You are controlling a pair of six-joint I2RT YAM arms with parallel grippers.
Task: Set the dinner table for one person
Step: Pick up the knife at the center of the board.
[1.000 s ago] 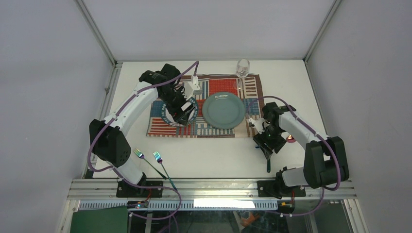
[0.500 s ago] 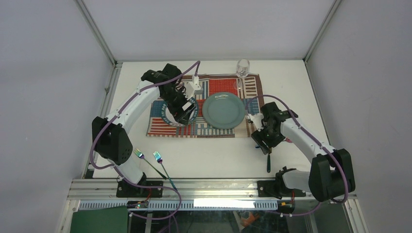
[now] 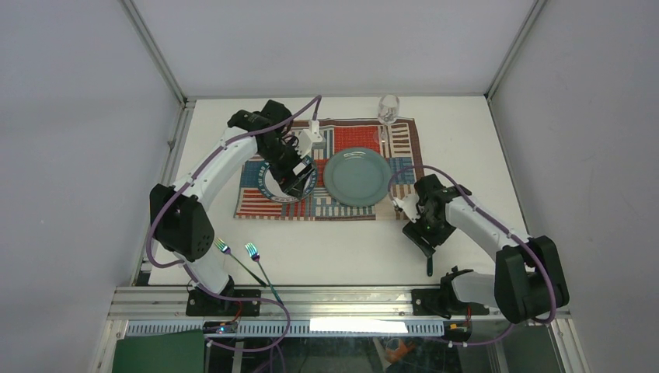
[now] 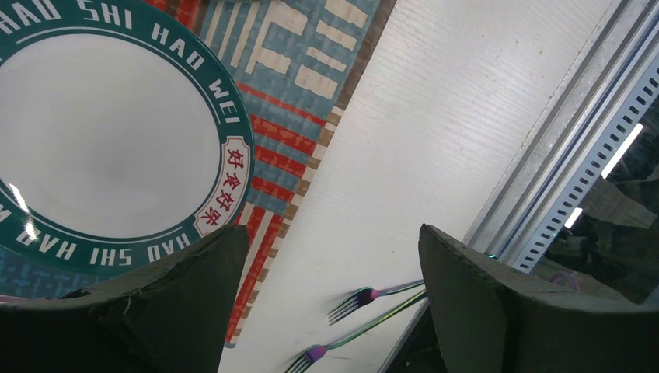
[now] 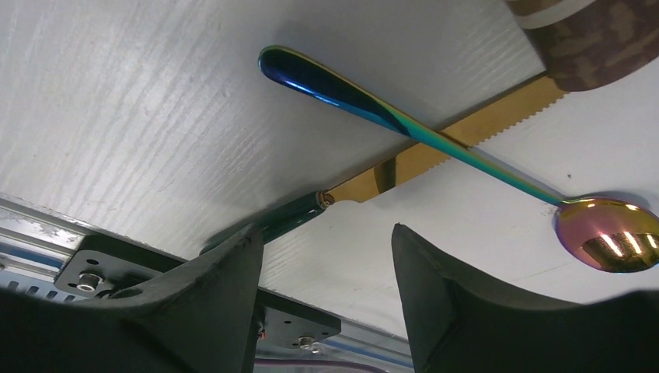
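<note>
Our left end effector (image 3: 294, 180) hangs over a white plate with a teal lettered rim (image 4: 109, 132). Its fingers are spread wide and have hold of nothing. That plate lies on the left part of a striped patchwork placemat (image 3: 264, 203). The placemat is spread on the worktop (image 3: 342, 241) toward its far edge, about midway between the side rails. Just right of the white plate, on the same placemat, sits a grey-green plate (image 3: 357, 176). A clear stemmed glass (image 3: 388, 107) stands upright at the placemat's far right corner.

Toward the near left corner of the worktop lie a fork (image 3: 223, 248) and a second fork (image 3: 252, 250). They are side by side with their tines pointing toward the far edge, well apart from the placemat.

Our right end effector (image 5: 322, 303) sits low over the bare worktop, off the placemat's near right corner. Its fingers stand apart and nothing is gripped between them. Below it, toward the near edge, lies a knife (image 5: 287, 217) with a dark green handle and a gold serrated blade. The handle runs under the left finger in the right wrist view. An iridescent spoon (image 5: 435, 132) lies across the knife blade, its bowl shining pink and gold. A brown patterned object (image 5: 598, 39) shows at the top corner of that view, but we cannot tell what it is.
</note>
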